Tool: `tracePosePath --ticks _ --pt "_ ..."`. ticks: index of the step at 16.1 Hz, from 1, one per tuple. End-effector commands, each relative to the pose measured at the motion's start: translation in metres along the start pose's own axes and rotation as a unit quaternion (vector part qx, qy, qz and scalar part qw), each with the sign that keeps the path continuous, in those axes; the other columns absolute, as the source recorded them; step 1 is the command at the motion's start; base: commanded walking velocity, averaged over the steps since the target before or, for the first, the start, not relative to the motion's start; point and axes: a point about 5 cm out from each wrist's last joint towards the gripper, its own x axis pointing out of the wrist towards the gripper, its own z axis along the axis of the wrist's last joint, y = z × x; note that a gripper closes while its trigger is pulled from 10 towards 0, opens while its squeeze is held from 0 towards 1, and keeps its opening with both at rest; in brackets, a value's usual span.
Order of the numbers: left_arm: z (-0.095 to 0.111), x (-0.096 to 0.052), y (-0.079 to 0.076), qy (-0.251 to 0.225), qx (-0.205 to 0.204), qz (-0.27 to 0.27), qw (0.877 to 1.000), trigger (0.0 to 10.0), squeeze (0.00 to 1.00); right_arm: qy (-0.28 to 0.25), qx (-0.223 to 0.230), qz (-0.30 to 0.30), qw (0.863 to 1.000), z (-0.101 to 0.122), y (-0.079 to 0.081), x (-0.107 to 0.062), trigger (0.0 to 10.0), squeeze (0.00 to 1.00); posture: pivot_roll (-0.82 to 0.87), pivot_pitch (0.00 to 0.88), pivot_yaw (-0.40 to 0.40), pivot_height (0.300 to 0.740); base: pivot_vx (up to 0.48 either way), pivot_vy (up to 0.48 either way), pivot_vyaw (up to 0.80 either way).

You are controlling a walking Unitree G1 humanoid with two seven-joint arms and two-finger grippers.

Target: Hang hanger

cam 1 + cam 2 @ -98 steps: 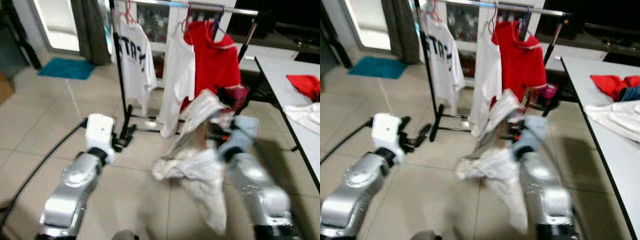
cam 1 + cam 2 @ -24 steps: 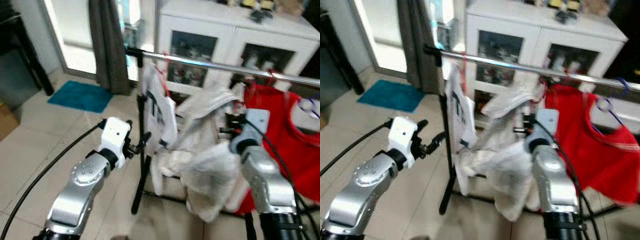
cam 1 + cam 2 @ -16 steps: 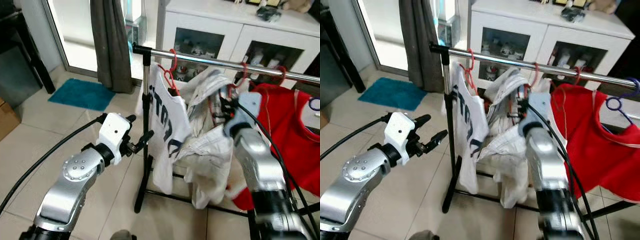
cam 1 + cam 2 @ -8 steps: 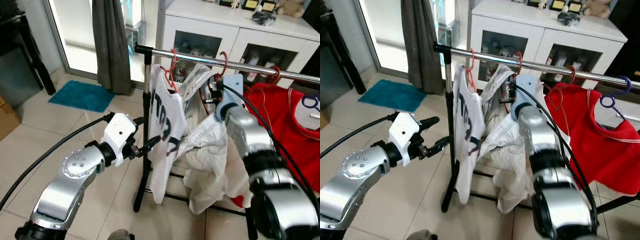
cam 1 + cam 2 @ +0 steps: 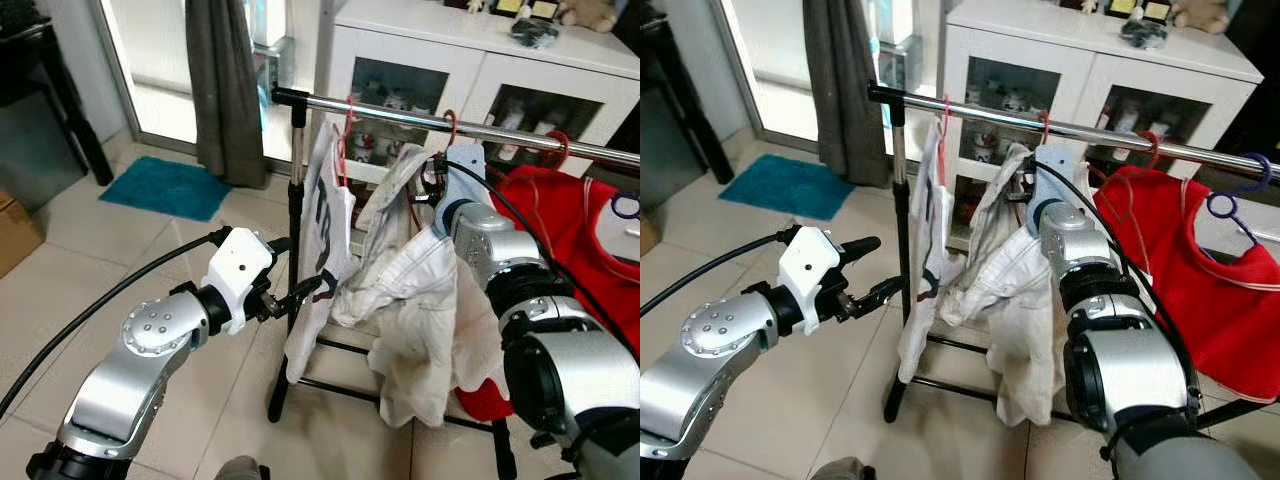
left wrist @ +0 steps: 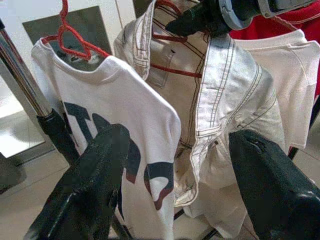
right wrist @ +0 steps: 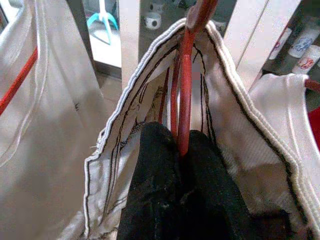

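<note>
Right gripper [image 7: 182, 150] pinches red hanger [image 7: 186, 85] upright under rail [image 5: 480, 125]; left gripper [image 6: 175, 175] gapes empty

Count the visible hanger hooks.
4: first red hook above the lettered T-shirt; second red hook, in the right pincer, above the cream garment; third red hook by the red shirt; purple hook rightmost. Others may be hidden.
</note>
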Motion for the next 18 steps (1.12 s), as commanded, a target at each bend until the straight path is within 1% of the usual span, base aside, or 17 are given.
tracePosePath --ticks 1,3,6,10,11,12,13,14,16,18 --pt "0.003 0.000 -0.003 -0.002 0.003 -0.010 1.000 10.0 0.00 -0.018 0.004 -0.003 1.000 0.011 -0.005 0.000 10.0 0.00 0.12 0.000 -0.069 0.740 0.000 0.000 0.00" --pt "0.001 0.000 -0.004 0.003 0.001 -0.014 1.000 10.0 0.00 -0.001 0.002 0.006 1.000 0.004 -0.003 0.001 10.0 0.00 0.12 0.000 -0.068 0.740 0.000 0.000 0.00" --pt "-0.001 0.001 -0.004 0.008 0.000 -0.018 1.000 10.0 0.00 0.011 0.004 0.015 1.000 -0.001 -0.001 0.001 10.0 0.00 0.11 0.000 -0.066 0.740 0.000 0.000 0.00" --pt "-0.002 0.000 -0.004 0.010 0.002 -0.018 1.000 10.0 0.00 0.003 0.008 0.018 1.000 0.000 0.000 0.002 10.0 0.00 0.11 0.000 -0.066 0.740 0.000 0.000 0.00" --pt "-0.001 0.001 -0.004 0.009 0.004 -0.015 1.000 10.0 0.00 -0.006 0.011 0.021 1.000 0.002 0.000 0.002 10.0 0.52 0.11 0.000 -0.066 0.740 0.000 0.000 0.00" --pt "-0.001 0.001 -0.003 0.007 0.006 -0.012 1.000 10.0 0.00 -0.024 0.018 0.031 0.999 0.007 0.002 0.002 10.0 0.81 0.11 0.000 -0.066 0.740 0.000 0.000 0.00" --pt "-0.001 0.001 -0.003 0.007 0.006 -0.011 1.000 10.0 0.00 -0.032 0.021 0.033 0.999 0.009 0.003 0.001 10.0 0.86 0.11 0.000 -0.067 0.740 0.000 0.000 0.00" --pt "-0.001 0.001 -0.003 0.007 0.006 -0.011 1.000 10.0 0.00 -0.046 0.031 0.036 0.998 0.012 0.003 0.001 10.0 1.00 0.11 0.000 -0.066 0.740 0.000 0.000 0.00" --pt "-0.001 0.002 -0.003 0.007 0.006 -0.010 1.000 10.0 0.00 -0.063 0.040 0.045 0.996 0.014 0.004 0.000 10.0 1.00 0.11 0.000 -0.062 0.740 0.000 0.000 0.00" --pt "-0.001 0.002 -0.003 0.007 0.007 -0.011 1.000 10.0 0.00 -0.069 0.041 0.056 0.995 0.013 0.006 0.000 10.0 1.00 0.11 0.000 -0.060 0.740 0.000 0.000 0.00"
